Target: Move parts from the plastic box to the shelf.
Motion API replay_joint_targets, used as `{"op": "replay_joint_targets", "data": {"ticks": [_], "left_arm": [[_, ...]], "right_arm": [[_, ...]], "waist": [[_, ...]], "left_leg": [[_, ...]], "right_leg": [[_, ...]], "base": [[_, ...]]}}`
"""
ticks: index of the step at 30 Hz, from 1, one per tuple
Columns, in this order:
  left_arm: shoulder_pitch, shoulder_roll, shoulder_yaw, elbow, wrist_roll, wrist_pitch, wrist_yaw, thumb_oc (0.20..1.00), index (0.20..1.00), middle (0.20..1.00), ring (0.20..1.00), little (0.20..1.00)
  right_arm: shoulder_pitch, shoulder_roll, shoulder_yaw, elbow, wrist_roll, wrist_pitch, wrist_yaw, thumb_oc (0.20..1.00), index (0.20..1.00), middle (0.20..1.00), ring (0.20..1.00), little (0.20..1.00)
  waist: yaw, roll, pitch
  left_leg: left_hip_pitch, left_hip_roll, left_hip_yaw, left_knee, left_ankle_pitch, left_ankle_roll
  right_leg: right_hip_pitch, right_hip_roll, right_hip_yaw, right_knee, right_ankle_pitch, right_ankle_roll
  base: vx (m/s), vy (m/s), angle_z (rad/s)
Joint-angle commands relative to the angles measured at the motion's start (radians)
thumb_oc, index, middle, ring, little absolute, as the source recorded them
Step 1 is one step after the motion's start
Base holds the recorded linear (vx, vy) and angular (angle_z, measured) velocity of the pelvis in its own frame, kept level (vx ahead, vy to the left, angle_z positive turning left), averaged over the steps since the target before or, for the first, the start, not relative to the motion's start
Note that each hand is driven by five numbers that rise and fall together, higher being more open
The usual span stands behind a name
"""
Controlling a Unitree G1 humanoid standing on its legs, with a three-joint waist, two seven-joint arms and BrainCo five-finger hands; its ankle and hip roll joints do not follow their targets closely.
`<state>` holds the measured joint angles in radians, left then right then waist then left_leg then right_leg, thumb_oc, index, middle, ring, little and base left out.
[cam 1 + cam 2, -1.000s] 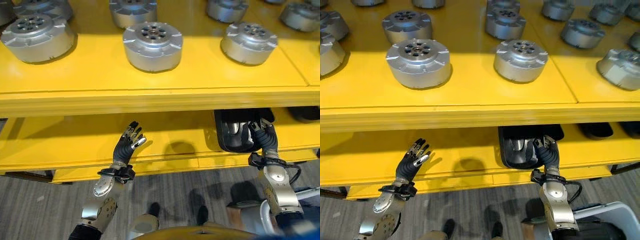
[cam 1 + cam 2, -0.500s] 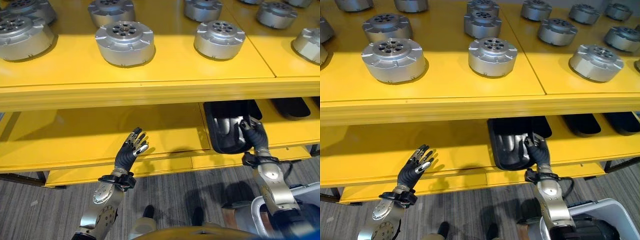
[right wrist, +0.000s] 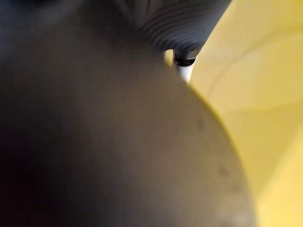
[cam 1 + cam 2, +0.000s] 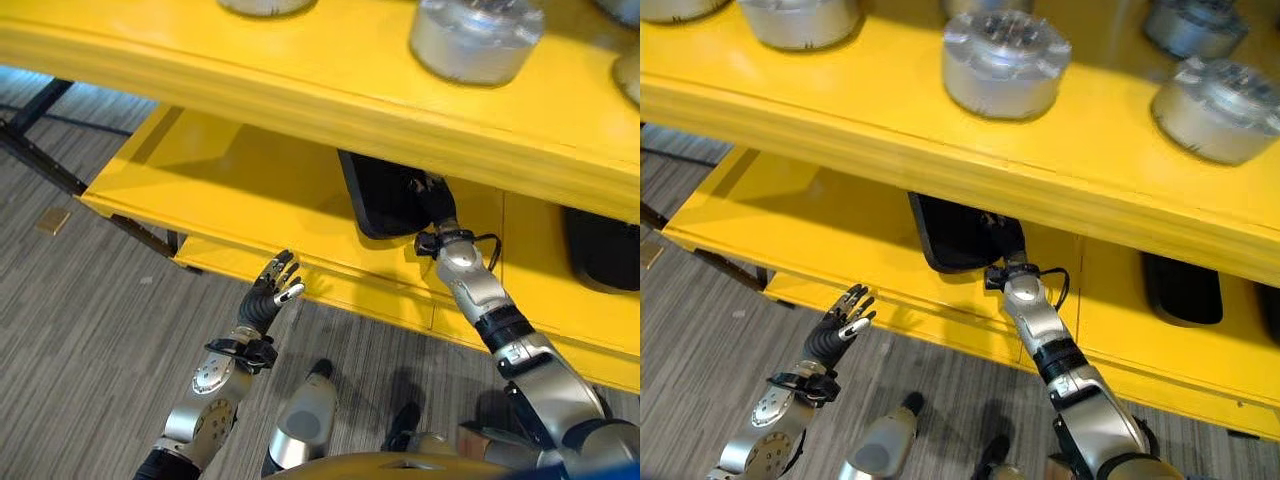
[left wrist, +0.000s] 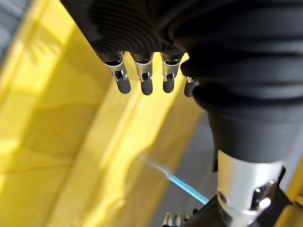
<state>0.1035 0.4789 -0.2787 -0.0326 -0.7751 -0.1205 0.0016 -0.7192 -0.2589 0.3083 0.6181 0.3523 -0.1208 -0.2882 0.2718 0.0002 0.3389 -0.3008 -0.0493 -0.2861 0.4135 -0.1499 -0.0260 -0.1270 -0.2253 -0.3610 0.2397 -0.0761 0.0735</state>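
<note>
Yellow shelf [image 4: 250, 190], black tray [image 4: 385, 200], right robot hand [image 4: 432, 200] gripping its edge

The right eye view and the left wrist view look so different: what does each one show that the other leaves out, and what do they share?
The right eye view alone shows the round silver metal parts on the upper yellow shelf, the black plastic tray on the lower level, and the right robot hand holding that tray by its right rim, its fingers hidden. The left wrist view alone shows a thin blue line on the grey floor. Both show the left robot hand, fingers straight and holding nothing, near the yellow shelf.
</note>
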Motion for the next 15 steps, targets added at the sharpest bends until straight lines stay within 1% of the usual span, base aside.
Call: {"op": "replay_joint_targets", "data": {"ticks": [1, 3, 5, 6, 8, 11, 15], "left_arm": [[0.015, 0.035, 0.007, -0.055, -0.027, -0.052, 0.007, 1.000, 1.000, 1.000, 1.000, 1.000], [0.001, 0.042, -0.018, -0.060, -0.030, -0.054, 0.016, 1.000, 1.000, 1.000, 1.000, 1.000], [-0.006, 0.045, -0.032, -0.058, -0.032, -0.054, 0.021, 1.000, 1.000, 1.000, 1.000, 1.000], [-0.008, 0.049, -0.038, -0.063, -0.035, -0.056, 0.028, 1.000, 1.000, 1.000, 1.000, 1.000], [-0.022, 0.050, -0.055, -0.068, -0.042, -0.063, 0.040, 1.000, 1.000, 1.000, 1.000, 1.000], [-0.047, 0.050, -0.083, -0.064, -0.047, -0.070, 0.050, 1.000, 1.000, 1.000, 1.000, 1.000], [-0.058, 0.051, -0.097, -0.061, -0.050, -0.075, 0.051, 1.000, 1.000, 1.000, 1.000, 1.000]], "right_arm": [[-0.076, -0.064, -0.011, -0.011, -0.010, -0.043, -0.033, 0.200, 0.200, 0.200, 0.200, 0.200], [-0.132, -0.093, -0.036, 0.081, 0.021, -0.042, -0.060, 0.200, 0.200, 0.200, 0.200, 0.200], [-0.183, -0.114, -0.041, 0.158, 0.032, -0.040, -0.078, 0.200, 0.200, 0.200, 0.200, 0.200], [-0.231, -0.131, -0.034, 0.212, 0.009, -0.033, -0.103, 0.200, 0.200, 0.200, 0.200, 0.200], [-0.306, -0.148, -0.042, 0.306, 0.037, -0.035, -0.123, 0.200, 0.200, 0.200, 0.200, 0.200], [-0.376, -0.172, -0.045, 0.426, 0.077, -0.037, -0.134, 0.200, 0.200, 0.200, 0.200, 0.200], [-0.405, -0.180, -0.047, 0.490, 0.098, -0.036, -0.133, 0.200, 0.200, 0.200, 0.200, 0.200]], "waist": [[-0.002, -0.017, -0.043], [0.003, -0.005, -0.011], [0.003, 0.006, 0.007], [0.007, 0.013, 0.019], [0.007, 0.026, 0.039], [0.003, 0.047, 0.059], [0.002, 0.053, 0.064]], "left_leg": [[0.000, 0.062, 0.008, 0.012, 0.002, -0.024], [-0.061, 0.038, -0.013, 0.085, -0.020, -0.014], [-0.096, 0.033, -0.013, 0.124, -0.033, -0.009], [-0.116, 0.030, -0.011, 0.147, -0.042, -0.005], [-0.155, 0.016, -0.004, 0.187, -0.054, 0.002], [-0.195, 0.007, 0.008, 0.227, -0.068, 0.009], [-0.207, 0.003, 0.016, 0.238, -0.073, 0.012]], "right_leg": [[-0.003, -0.087, 0.029, 0.195, -0.048, 0.063], [-0.038, -0.098, 0.021, 0.264, -0.081, 0.055], [-0.073, -0.106, 0.029, 0.306, -0.098, 0.048], [-0.099, -0.109, 0.041, 0.332, -0.110, 0.044], [-0.139, -0.115, 0.051, 0.370, -0.123, 0.040], [-0.191, -0.120, 0.075, 0.420, -0.140, 0.036], [-0.208, -0.124, 0.080, 0.433, -0.147, 0.035]], "base": [[-0.21, 0.079, -0.05], [-0.14, 0.046, -0.01], [-0.09, 0.071, 0.23], [-0.10, 0.100, 0.16], [-0.09, 0.086, -0.12], [-0.05, 0.079, -0.12], [-0.01, 0.024, -0.02]]}}
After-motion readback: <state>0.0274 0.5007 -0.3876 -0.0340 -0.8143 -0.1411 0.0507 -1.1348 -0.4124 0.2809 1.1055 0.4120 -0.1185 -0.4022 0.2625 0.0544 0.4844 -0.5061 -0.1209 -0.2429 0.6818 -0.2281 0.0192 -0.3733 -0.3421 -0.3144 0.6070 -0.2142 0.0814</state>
